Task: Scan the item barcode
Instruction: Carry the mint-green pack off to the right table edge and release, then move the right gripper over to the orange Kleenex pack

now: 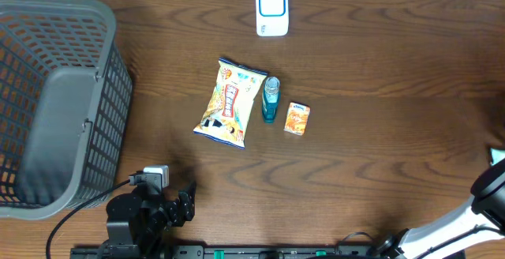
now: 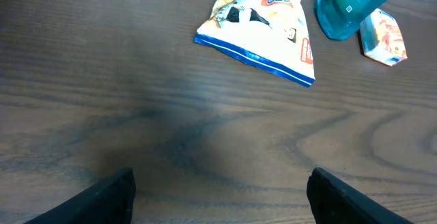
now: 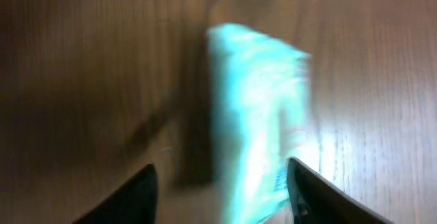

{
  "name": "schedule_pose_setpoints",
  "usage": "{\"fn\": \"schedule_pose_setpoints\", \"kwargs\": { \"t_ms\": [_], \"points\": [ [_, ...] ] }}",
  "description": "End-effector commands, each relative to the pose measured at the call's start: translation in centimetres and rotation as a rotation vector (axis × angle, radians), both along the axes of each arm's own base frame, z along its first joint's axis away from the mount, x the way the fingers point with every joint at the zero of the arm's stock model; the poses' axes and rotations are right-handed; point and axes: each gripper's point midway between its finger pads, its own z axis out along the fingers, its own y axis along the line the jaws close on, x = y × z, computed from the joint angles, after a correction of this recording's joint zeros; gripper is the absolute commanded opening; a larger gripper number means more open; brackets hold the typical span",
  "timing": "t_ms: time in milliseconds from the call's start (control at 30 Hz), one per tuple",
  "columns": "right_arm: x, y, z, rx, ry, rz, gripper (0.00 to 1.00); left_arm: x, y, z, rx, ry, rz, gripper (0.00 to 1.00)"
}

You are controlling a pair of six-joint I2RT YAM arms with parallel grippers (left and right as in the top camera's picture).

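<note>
In the right wrist view a teal packet [image 3: 256, 115], blurred, lies lengthwise on the wood between the jaws of my right gripper [image 3: 220, 164]. The jaws stand open, with a gap on the left side and the packet close to the right finger [image 3: 321, 193]. Overhead, only a corner of the teal packet [image 1: 497, 155] shows at the right edge, above my right arm [image 1: 491, 189]. A white scanner [image 1: 272, 9] sits at the far middle of the table. My left gripper [image 2: 221, 173] is open over bare wood at the near left [image 1: 188, 200].
A yellow snack bag [image 1: 231, 103], a blue bottle [image 1: 271, 99] and a small orange packet [image 1: 297, 119] lie together mid-table. They show in the left wrist view too: snack bag [image 2: 266, 19], bottle [image 2: 351, 2], orange packet [image 2: 384, 38]. A grey mesh basket [image 1: 95, 140] fills the left side.
</note>
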Motion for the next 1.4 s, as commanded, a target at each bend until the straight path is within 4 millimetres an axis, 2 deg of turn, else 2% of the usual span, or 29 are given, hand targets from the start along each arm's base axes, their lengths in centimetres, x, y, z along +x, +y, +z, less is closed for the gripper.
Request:
{"fn": "schedule_pose_setpoints", "kwargs": {
  "t_ms": [0, 167, 233, 333, 367, 400, 433, 500, 600, 667, 733, 833, 967, 1067, 1200, 1367],
  "points": [
    [2.1, 0.5, 2.9, 0.041, -0.117, 0.1, 0.58, -0.2, -0.2, 0.0, -0.012, 0.007, -0.005, 0.8],
    [2.5, 2.1, 8.8, -0.011, -0.237, 0.139, 0.57, -0.2, -0.2, 0.0, -0.012, 0.007, -0.005, 0.8],
    [2.8, 3.6, 11.6, -0.016, -0.312, 0.168, 0.56, -0.2, -0.2, 0.0, -0.012, 0.007, -0.005, 0.81],
    [1.9, 6.4, 15.6, -0.022, -0.403, 0.172, 0.54, -0.2, -0.2, 0.0, -0.012, 0.007, -0.005, 0.8],
    [1.3, 7.3, 16.8, -0.029, -0.424, 0.161, 0.49, -0.2, -0.2, 0.0, -0.012, 0.007, -0.005, 0.8],
    [0.1, 8.7, 18.9, -0.048, -0.456, 0.155, 0.31, -0.2, -0.2, 0.0, -0.012, 0.007, -0.005, 0.8],
    [-0.5, 9.5, 20.1, -0.063, -0.474, 0.164, 0.21, -0.2, -0.2, 0.0, -0.012, 0.007, -0.005, 0.8],
    [-1.8, 11.2, 22.5, -0.102, -0.51, 0.184, 0.13, -0.2, -0.2, 0.0, -0.012, 0.007, -0.005, 0.8],
    [-4.4, 12.6, 24.6, -0.176, -0.501, 0.173, 0.1, -0.2, -0.2, 0.0, -0.012, 0.007, -0.005, 0.81],
    [-6.8, 13.1, 24.8, -0.206, -0.464, 0.102, 0.02, -0.2, -0.2, 0.0, -0.012, 0.007, -0.005, 0.81],
    [-8.4, 13.5, 23.8, -0.198, -0.418, 0.047, 0.02, -0.2, -0.2, 0.0, -0.012, 0.007, -0.005, 0.8],
    [-9.0, 14.5, 21.5, -0.127, -0.365, 0.043, 0.02, -0.2, -0.2, 0.0, -0.012, 0.007, -0.005, 0.8],
    [-6.4, 17.2, 19.1, -0.008, -0.375, 0.188, 0.01, -0.2, -0.2, 0.0, -0.012, 0.007, -0.005, 0.81],
    [-3.9, 19.7, 19.1, 0.019, -0.387, 0.345, 0.01, -0.2, -0.2, 0.0, -0.012, 0.007, -0.005, 0.81],
    [-1.0, 24.5, 19.1, 0.048, -0.381, 0.575, 0.02, -0.2, -0.2, 0.0, -0.012, 0.007, -0.005, 0.81],
    [1.2, 31.1, 17.3, 0.112, -0.336, 0.822, 0.14, -0.2, -0.2, 0.0, -0.012, 0.007, -0.005, 0.8]
  ]
}}
